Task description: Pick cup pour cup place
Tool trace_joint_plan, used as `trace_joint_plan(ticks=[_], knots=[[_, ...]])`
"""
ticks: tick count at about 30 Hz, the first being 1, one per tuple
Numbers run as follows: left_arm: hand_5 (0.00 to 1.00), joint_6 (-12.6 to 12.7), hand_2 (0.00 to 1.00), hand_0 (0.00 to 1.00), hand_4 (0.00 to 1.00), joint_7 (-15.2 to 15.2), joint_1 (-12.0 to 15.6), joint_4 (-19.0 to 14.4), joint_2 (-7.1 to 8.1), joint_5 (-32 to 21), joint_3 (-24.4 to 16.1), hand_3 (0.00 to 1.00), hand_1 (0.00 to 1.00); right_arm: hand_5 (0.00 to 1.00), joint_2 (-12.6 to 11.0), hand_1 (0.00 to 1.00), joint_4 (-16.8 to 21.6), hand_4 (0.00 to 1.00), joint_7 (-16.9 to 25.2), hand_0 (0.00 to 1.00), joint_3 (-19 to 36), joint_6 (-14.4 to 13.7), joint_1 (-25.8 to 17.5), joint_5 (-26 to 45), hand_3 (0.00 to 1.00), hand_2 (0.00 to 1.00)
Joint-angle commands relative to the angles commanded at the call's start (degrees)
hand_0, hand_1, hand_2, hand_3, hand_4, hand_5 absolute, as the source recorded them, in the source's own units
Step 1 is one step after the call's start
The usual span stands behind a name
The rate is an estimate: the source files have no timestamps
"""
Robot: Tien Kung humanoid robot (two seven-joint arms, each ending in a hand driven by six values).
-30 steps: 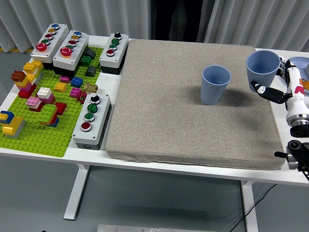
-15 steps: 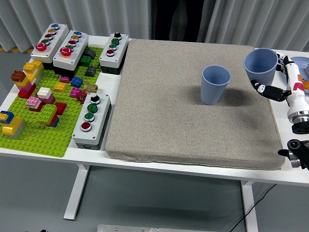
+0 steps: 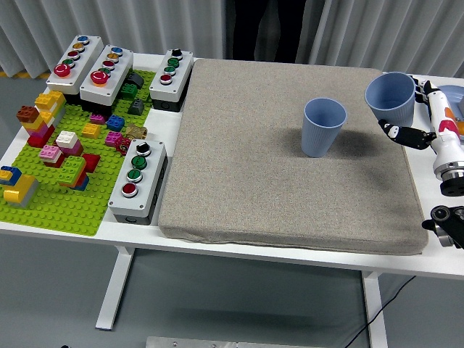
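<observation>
**Right hand holds a blue cup at the mat's far right corner**

The white table (image 3: 72,225) fills the view, and most of it is covered by a large grey mat (image 3: 275,174) that reaches from the middle to just under the robot's right hand. Well to the left of that hand, at the table's other end, lies a green building-brick baseplate (image 3: 65,196) strewn with coloured bricks, with four grey push-button boxes (image 3: 138,177) around it: three along its far side and one at its near right corner.

The right hand (image 3: 413,119) comes in from the picture's right edge; only its white and black wrist and a few fingers show, the rest of the arm being cut off by the frame. Its fingers are closed round a blue cup (image 3: 390,98), held tilted to the left and raised over the mat's far right corner. The cup hides part of the grip, but the thumb and fingers behind the rim are visible.

Left of the hand, standing upright on the mat and apart from the held cup, is a second blue cup (image 3: 322,127). What either cup contains cannot be made out.

Just beyond the hand, a sliver of a pale blue plate (image 3: 453,93) is cut off at the right edge.
</observation>
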Motion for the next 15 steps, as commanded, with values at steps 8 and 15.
trace_joint_plan(ticks=[8,15], knots=[[0.949,0.0,0.845,0.761,0.513,0.0,0.0,0.0,0.07,0.0,0.0,0.750,0.800,0.126,-0.4,0.714,-0.6,0.774,-0.9,0.786,-1.0,0.0,1.0,-2.4,0.674,0.619],[0.948,0.0,0.845,0.762,0.515,-0.1,-0.2,0.0,0.12,-0.2,0.0,0.750,0.801,0.119,-0.6,0.714,-0.9,0.765,-2.1,0.787,-2.0,0.0,2.0,-4.2,0.673,0.620]])
